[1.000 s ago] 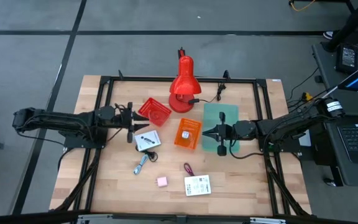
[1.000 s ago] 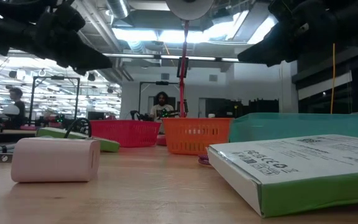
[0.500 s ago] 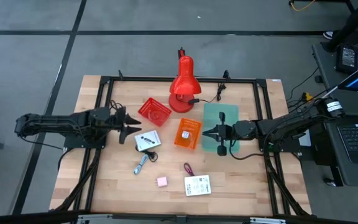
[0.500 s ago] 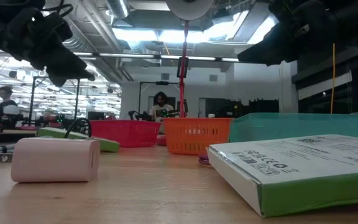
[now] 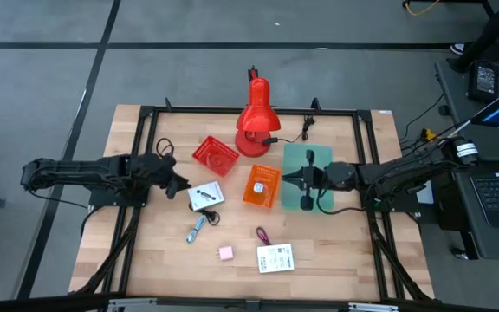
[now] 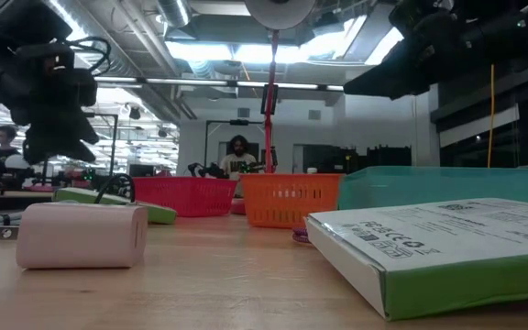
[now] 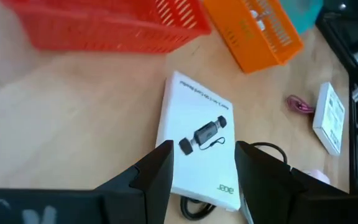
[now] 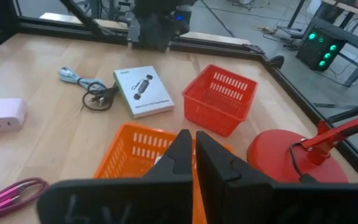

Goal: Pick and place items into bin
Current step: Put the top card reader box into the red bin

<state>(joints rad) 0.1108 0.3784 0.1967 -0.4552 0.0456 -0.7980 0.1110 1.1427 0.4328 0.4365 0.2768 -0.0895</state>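
My left gripper (image 5: pixel 183 185) is open and tipped down over the table just left of a white printed box (image 5: pixel 206 197). In the left wrist view its fingers (image 7: pixel 160 165) stand on either side of that box (image 7: pixel 194 140) without touching it. A black cable (image 7: pixel 194 208) lies coiled under the box's end. My right gripper (image 5: pixel 286 180) is shut and hangs in the air between the orange bin (image 5: pixel 262 185) and the teal bin (image 5: pixel 308 165). On the table lie a blue-silver piece (image 5: pixel 197 229), a pink cube (image 5: pixel 225 253), a maroon cord loop (image 5: pixel 261 234) and a second white box (image 5: pixel 275 258).
A red bin (image 5: pixel 215 155) sits just beyond the left gripper. The red desk lamp (image 5: pixel 254 117) stands at the far middle, its cord running right. A white item lies in the orange bin. Bare wood shows along the near edge and left side. People sit in the room beyond.
My left gripper has drawn back a little toward the table's left edge, tipped its fingers downward and come lower over the white box. The right gripper has stayed about where it was, turning slightly. No item has moved.
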